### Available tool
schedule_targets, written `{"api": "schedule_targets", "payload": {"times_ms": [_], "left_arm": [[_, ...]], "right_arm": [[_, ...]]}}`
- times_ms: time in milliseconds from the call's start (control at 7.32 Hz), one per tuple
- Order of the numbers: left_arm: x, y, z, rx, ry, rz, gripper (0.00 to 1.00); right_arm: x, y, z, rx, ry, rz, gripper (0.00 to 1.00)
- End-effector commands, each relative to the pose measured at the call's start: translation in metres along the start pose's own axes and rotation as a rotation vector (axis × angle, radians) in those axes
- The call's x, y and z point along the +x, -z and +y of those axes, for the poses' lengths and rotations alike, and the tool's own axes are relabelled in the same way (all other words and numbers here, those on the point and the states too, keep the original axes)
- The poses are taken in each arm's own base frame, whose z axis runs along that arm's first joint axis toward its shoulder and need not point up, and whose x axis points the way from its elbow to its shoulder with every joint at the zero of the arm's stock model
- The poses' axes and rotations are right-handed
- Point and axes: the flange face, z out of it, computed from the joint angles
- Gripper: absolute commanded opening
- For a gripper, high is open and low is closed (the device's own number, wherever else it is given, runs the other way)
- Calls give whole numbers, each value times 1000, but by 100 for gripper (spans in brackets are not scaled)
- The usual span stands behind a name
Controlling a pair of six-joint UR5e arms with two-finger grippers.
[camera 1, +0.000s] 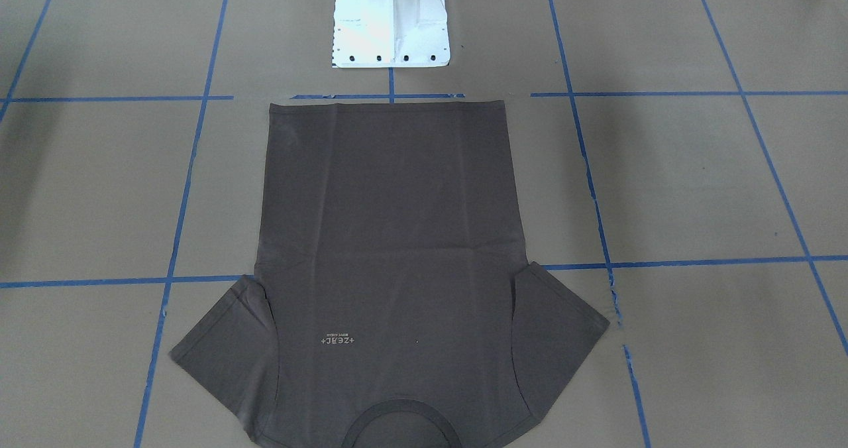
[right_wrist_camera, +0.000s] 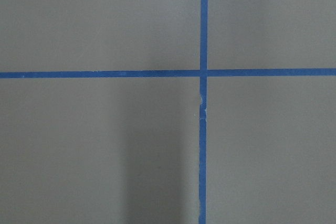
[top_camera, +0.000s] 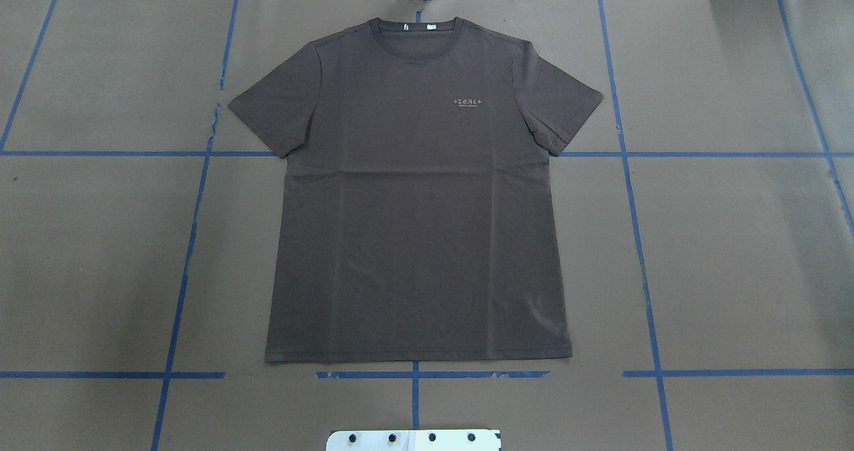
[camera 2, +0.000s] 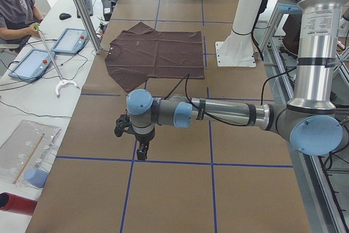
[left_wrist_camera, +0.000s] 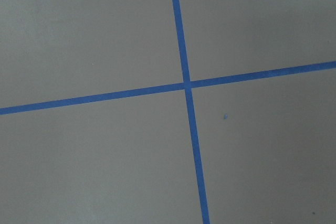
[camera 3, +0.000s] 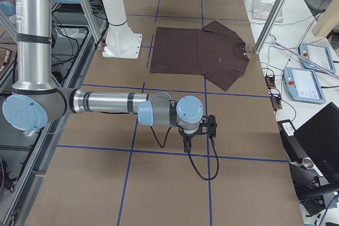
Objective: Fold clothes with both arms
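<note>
Fabric first: looked thin, soft and matte, dark brown-grey. Belonged to the T-shirt [top_camera: 413, 204], spread flat and face up in the middle of the desk [top_camera: 734, 251], hem toward the white base [camera 1: 391, 24], ribbed round collar [top_camera: 417, 56] toward the far edge, both short sleeves splayed outward. Showed faint creases across the chest and small pale lettering [top_camera: 467, 102], too small to read. Rested on plain brown paper [top_camera: 100, 251] crossed by blue tape lines [top_camera: 734, 152], scuffed in places.

Cut off at the lower edge of the front-facing view: collar and shoulders. Caught nothing in either wrist view but paper and a tape crossing.

As for the left tool [camera 2: 142, 153] on the left arm [camera 2: 229, 113]: hung pointing down over bare paper, well apart from the shirt. Likewise for the right tool [camera 3: 187, 145] on the right arm [camera 3: 106, 101]. Seen only small and dark, from the desk's ends; could not tell how wide either stood. Touched no cloth.
</note>
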Motion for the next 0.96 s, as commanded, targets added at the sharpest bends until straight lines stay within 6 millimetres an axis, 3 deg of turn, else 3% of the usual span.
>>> {"api": "schedule_targets", "payload": {"times_ms": [0,137,273,410,683,820], "left_arm": [[1,1,0,1,-1,1,100],[8,9,-3,17,-14,-1,100],[27,31,-14,64,-49,-1,100],[41,48,-37,111,-92,-13,100],[89,72,-79,254,-260,-5,100],[70,45,-96,246,-262,2,100]], "right_arm": [[-4,3,-1,9,21,-1,100],[-6,5,-2,12,15,-5,100],[-11,8,-8,19,24,-3,100],[-41,17,-36,47,98,-3,100],[-106,-16,-81,-1,217,-18,100],[-111,-40,-111,9,247,-36,100]]}}
